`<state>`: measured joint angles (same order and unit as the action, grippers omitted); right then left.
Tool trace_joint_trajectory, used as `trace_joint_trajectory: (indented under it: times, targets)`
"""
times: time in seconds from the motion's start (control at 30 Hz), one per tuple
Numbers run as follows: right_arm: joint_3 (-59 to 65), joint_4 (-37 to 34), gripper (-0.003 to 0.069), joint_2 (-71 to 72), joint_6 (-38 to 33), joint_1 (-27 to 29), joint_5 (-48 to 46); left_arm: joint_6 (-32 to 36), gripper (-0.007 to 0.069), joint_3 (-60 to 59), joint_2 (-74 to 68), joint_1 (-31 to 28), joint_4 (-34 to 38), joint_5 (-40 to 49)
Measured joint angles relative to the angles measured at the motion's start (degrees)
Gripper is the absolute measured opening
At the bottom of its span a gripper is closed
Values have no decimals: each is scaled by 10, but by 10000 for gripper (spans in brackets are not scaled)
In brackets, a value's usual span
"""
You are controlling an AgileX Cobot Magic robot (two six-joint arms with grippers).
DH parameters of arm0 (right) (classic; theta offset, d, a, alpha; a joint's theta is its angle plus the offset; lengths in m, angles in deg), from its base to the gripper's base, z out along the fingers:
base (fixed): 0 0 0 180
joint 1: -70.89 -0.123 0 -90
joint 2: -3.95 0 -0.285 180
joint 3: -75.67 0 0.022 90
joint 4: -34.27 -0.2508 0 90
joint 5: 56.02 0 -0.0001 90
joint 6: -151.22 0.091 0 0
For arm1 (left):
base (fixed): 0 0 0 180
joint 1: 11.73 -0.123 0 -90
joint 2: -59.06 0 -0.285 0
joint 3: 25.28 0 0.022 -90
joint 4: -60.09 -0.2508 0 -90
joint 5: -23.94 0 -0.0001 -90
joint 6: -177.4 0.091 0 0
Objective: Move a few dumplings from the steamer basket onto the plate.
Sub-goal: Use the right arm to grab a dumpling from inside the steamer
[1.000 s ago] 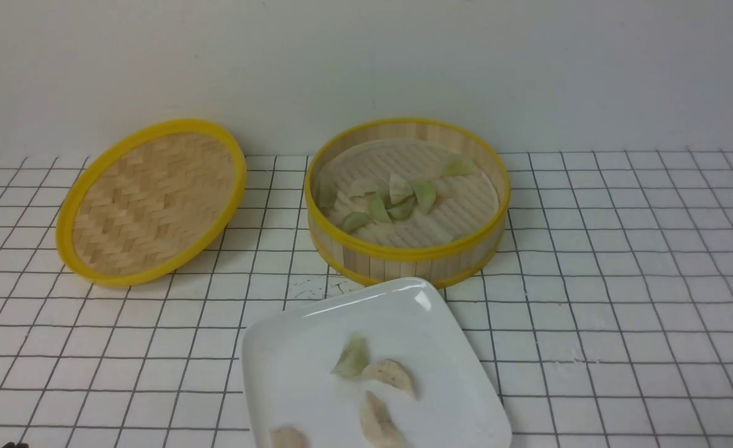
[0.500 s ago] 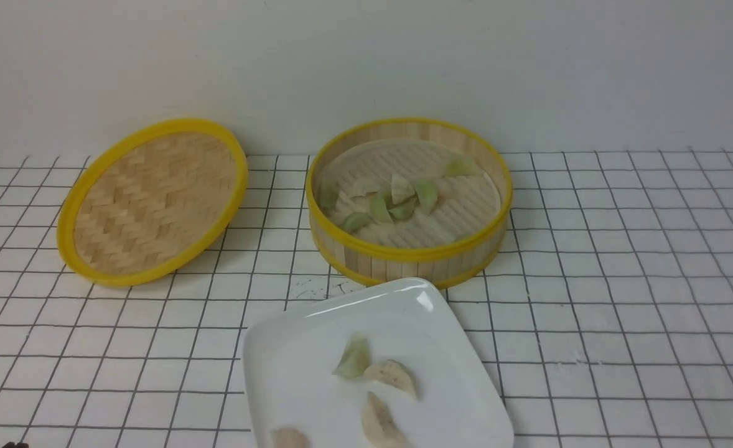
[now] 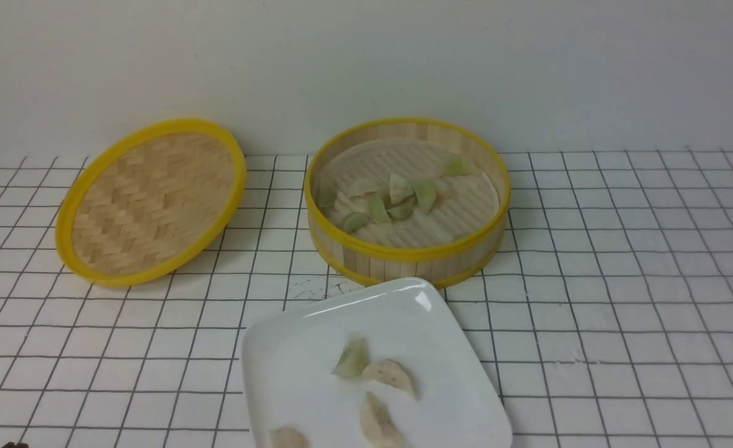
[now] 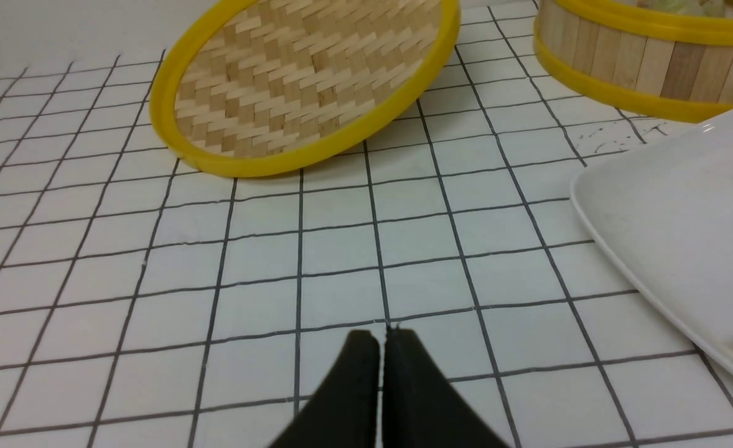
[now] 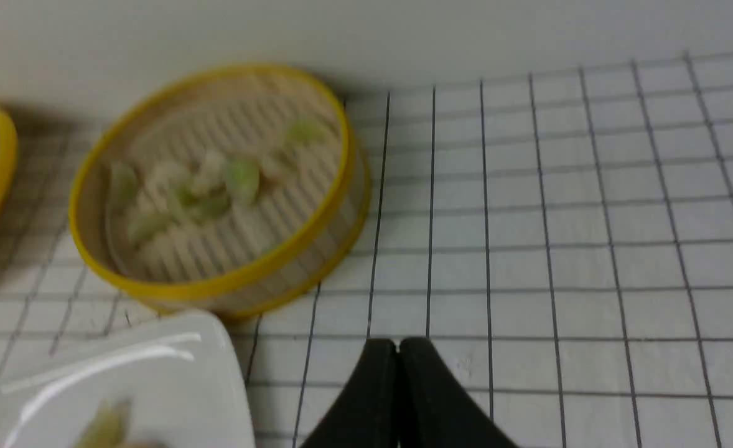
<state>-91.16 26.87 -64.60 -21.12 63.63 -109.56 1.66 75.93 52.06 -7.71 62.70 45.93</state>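
- The transfer is still under way; the right arm is moving to fetch another dumpling.
- For another, open the right hand [image 5: 398,346] above the basket [image 3: 397,269], clear its rim and pinch softly.
- Right hand closed, empty; left hand [image 4: 382,339] closed too, gripping nothing.
- Dumplings [image 3: 377,422]: four in view on the plate, one green, three off-white; more clustered in the basket.
- They look small, crescent-shaped, with tapering ends.
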Motion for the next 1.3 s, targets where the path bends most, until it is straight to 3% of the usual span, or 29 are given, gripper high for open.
trace_joint_trajectory:
  times: [0.23,0.47,0.83,1.03,1.23,1.3]
  targets:
    - [-276,-19,-13,-326,-50,-64,-167,0,-6,0,0,0,0,0]
    - [-466,-17,-13,-515,-33,-142,-177,0,-6,0,0,0,0,0]
    - [-759,8,28,-786,-6,-183,-181,0,-6,0,0,0,0,0]
    - [-828,59,142,-833,-8,-183,-182,0,-6,0,0,0,0,0]
    - [-830,63,330,-850,-23,-183,-182,0,-6,0,0,0,0,0]
    - [-830,66,358,-854,-23,-183,-182,0,-6,0,0,0,0,0]
